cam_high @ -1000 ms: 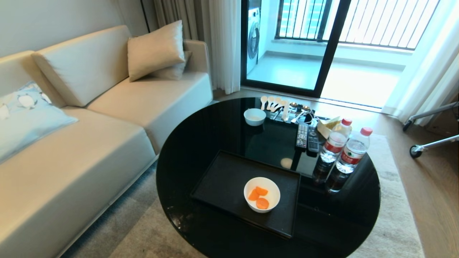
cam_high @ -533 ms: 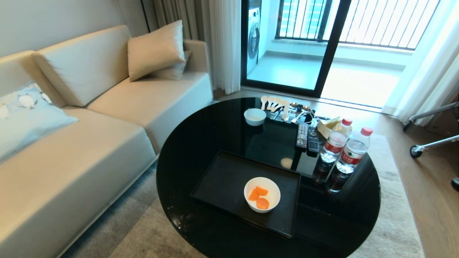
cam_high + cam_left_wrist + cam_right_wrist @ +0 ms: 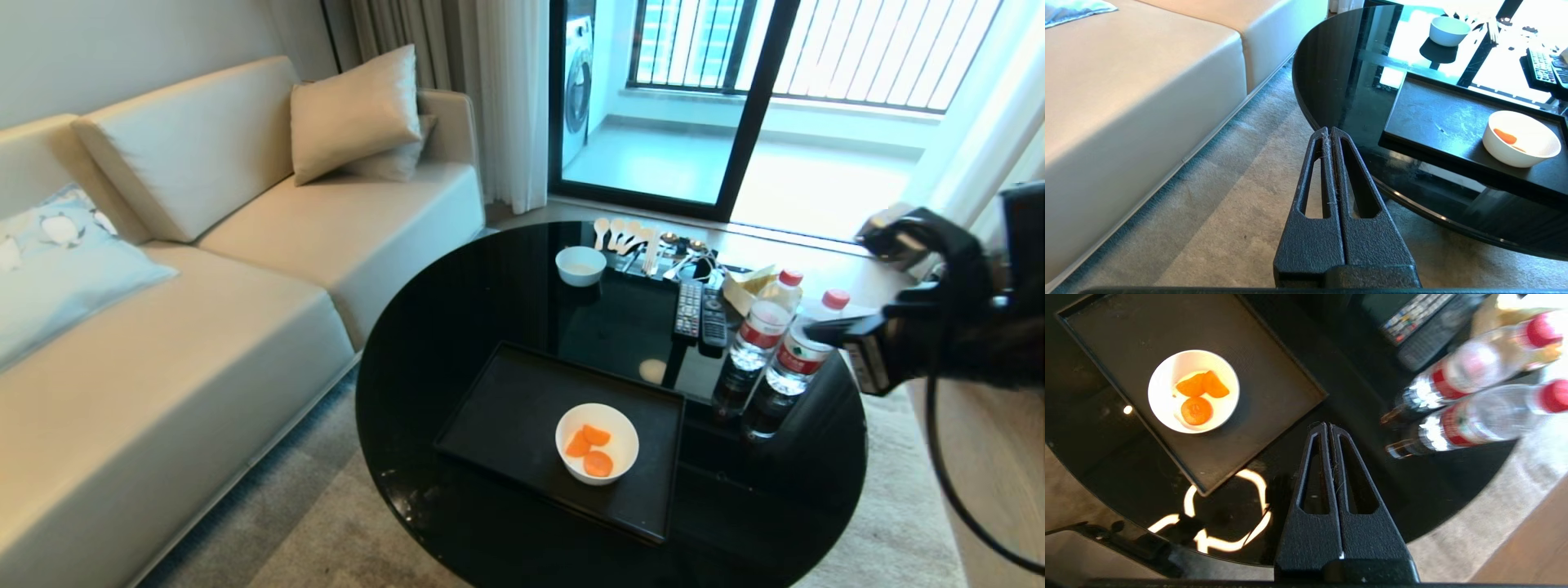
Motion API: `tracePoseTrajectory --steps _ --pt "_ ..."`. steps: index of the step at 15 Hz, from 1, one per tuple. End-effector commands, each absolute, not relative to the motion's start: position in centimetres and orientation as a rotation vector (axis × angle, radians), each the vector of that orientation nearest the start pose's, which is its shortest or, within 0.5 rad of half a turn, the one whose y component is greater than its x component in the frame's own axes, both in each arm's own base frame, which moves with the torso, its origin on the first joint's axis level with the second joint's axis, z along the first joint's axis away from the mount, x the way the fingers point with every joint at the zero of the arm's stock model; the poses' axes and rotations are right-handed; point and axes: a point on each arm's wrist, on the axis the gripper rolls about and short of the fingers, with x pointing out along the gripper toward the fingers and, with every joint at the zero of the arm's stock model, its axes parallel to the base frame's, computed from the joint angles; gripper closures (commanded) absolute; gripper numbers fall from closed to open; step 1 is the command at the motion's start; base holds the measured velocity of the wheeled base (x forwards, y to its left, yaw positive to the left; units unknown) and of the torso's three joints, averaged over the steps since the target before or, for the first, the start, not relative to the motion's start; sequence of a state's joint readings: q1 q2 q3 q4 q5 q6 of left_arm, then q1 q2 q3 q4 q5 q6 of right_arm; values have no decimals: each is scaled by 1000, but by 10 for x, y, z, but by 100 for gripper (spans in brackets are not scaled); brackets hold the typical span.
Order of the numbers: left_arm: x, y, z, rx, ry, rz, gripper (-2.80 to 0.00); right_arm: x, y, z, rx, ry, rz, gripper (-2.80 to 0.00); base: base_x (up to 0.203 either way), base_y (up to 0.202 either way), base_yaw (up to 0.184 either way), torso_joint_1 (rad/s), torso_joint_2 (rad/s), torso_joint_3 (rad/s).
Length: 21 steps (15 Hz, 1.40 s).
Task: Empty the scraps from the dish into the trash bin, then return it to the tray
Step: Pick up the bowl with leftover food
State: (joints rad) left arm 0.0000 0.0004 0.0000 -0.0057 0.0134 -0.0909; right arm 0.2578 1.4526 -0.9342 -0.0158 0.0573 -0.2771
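Observation:
The dish (image 3: 596, 443), a white bowl, stands on the right half of the black tray (image 3: 506, 408) on the round table. Three orange carrot scraps (image 3: 598, 464) lie in it. My right gripper (image 3: 810, 331) is shut and empty. It hangs above the table's right side by the water bottles, well right of the dish. In the right wrist view the dish (image 3: 1167, 396) with its scraps (image 3: 1196, 410) lies on the tray (image 3: 1274, 375), apart from the gripper (image 3: 1329, 426). My left gripper (image 3: 1329, 130) is shut and parked over the carpet near the table's edge. The trash bin is out of view.
On the glossy black table (image 3: 424, 327) stand two water bottles (image 3: 796, 351), two remotes (image 3: 700, 314), a smaller white bowl (image 3: 580, 265) and several spoons (image 3: 624, 235) at the back. A beige sofa (image 3: 204, 310) runs along the left.
My right arm has swung up into the head view from the right and now hangs beside the bottles. The dish, tray and left arm have not moved.

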Motion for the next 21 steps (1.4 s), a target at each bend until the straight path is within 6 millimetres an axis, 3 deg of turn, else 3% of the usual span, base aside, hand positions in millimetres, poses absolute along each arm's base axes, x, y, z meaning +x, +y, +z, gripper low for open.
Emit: tracePoseTrajectory --steps 1,2,3,9,15,21 --pt "-23 0 76 -92 -7 14 0 282 113 181 -300 641 402 0 0 0 0 0 0 0" --pt "-23 0 76 -92 -7 14 0 290 128 171 -277 688 385 0 0 0 0 0 0 0" --pt "-23 0 76 -92 -7 14 0 295 140 163 -252 738 360 -280 0 0 0 0 0 0" --pt "-23 0 76 -92 -7 14 0 311 166 114 -155 960 267 -280 0 0 0 0 0 0" --pt "-23 0 76 -92 -7 14 0 324 207 90 -34 1092 197 -280 0 0 0 0 0 0" --pt "-23 0 76 -92 -7 14 0 337 224 65 -9 1098 127 -280 0 0 0 0 0 0"
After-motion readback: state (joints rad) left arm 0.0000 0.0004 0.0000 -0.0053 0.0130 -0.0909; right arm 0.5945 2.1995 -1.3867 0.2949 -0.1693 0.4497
